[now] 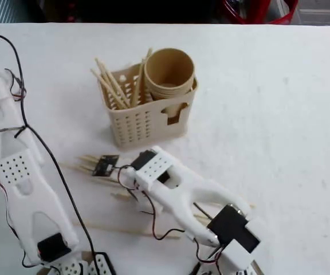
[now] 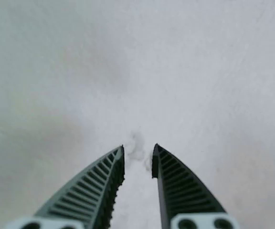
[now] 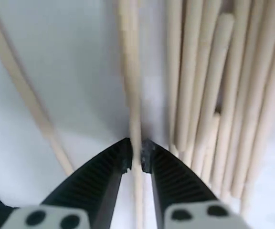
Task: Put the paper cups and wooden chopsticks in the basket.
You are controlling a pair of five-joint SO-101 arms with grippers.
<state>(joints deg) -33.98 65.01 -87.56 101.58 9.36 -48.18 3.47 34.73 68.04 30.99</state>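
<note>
Two white moulded-plastic arms are appearing in the overhead view. The left arm (image 1: 16, 172) and the right arm (image 1: 182, 192) are each showing rounded segments and flat panels (image 1: 13, 167) dotted with rows of small holes. A long black cable (image 1: 50, 154) is running along the left arm, and thin red and black wires (image 1: 152, 223) are looping beside the right arm. A black motor block (image 1: 229, 224) is showing at one of the right arm's joints. In the wrist views, the left gripper (image 2: 137, 155) and right gripper (image 3: 136, 148) are showing dark, ribbed, tapering fingers (image 2: 97, 186) on white mounts (image 3: 199, 217) with round dark screw holes (image 3: 51, 218).
</note>
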